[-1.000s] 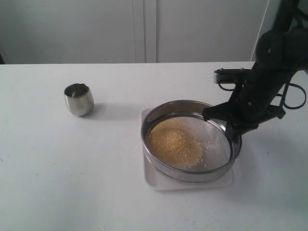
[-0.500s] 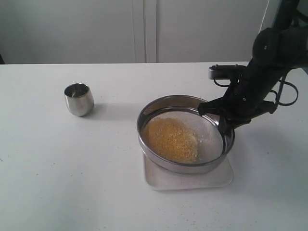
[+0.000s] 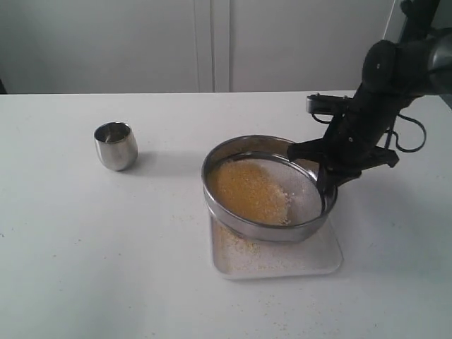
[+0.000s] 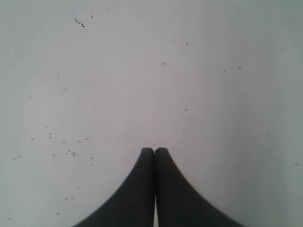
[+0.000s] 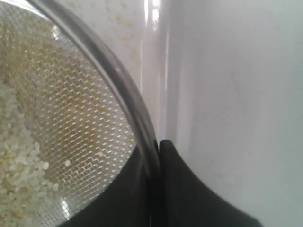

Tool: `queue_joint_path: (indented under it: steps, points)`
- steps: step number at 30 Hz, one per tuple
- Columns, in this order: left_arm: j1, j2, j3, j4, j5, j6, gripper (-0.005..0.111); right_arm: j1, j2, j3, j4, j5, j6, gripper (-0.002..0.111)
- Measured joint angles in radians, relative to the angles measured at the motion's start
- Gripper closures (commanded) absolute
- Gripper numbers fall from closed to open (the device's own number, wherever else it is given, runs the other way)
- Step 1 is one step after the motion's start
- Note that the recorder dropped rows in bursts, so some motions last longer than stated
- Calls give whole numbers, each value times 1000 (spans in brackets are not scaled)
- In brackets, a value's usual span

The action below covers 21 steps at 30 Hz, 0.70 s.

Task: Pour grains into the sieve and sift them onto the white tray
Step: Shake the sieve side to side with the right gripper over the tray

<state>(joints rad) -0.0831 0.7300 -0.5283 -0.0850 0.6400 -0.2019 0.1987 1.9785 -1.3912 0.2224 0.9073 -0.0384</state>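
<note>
Exterior view — white table (image 3: 106, 247), pale wall panels (image 3: 141, 42).

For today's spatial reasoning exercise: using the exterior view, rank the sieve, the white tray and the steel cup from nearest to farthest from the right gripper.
1. The sieve: its right-hand rim is clamped in the right gripper.
2. The white tray: on the table just below the sieve.
3. The steel cup: far off on the table's left side.

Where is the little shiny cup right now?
In the exterior view, the little steel cup stands upright on the left part of the table, well away from the sieve and the white tray to its right.
</note>
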Motion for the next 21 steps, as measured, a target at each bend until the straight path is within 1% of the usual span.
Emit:
queue_joint_path:
  steps: [4, 5, 7, 8, 10, 12, 16, 19, 21]
  points:
    - [0, 0, 0, 0, 0, 0, 107, 10, -120, 135, -30, -100, -40, 108]
    - [0, 0, 0, 0, 0, 0, 107, 14, -116, 128, -30, -125, -40, 108]
    - [0, 0, 0, 0, 0, 0, 107, 21, -61, 46, -22, -123, -21, 108]
    - [0, 0, 0, 0, 0, 0, 107, 21, -18, -10, -19, -99, 9, 108]
    - [0, 0, 0, 0, 0, 0, 107, 21, 35, -70, -27, -53, 45, 108]
    - [0, 0, 0, 0, 0, 0, 107, 19, 27, -56, -60, -43, 58, 108]
    - [0, 0, 0, 0, -2, 0, 107, 16, -32, 9, -82, -45, 23, 108]
    - [0, 0, 0, 0, -2, 0, 107, 16, 5, -29, -74, -60, 46, 108]
    - [0, 0, 0, 0, -2, 0, 107, 16, 35, -50, -66, -18, 53, 108]
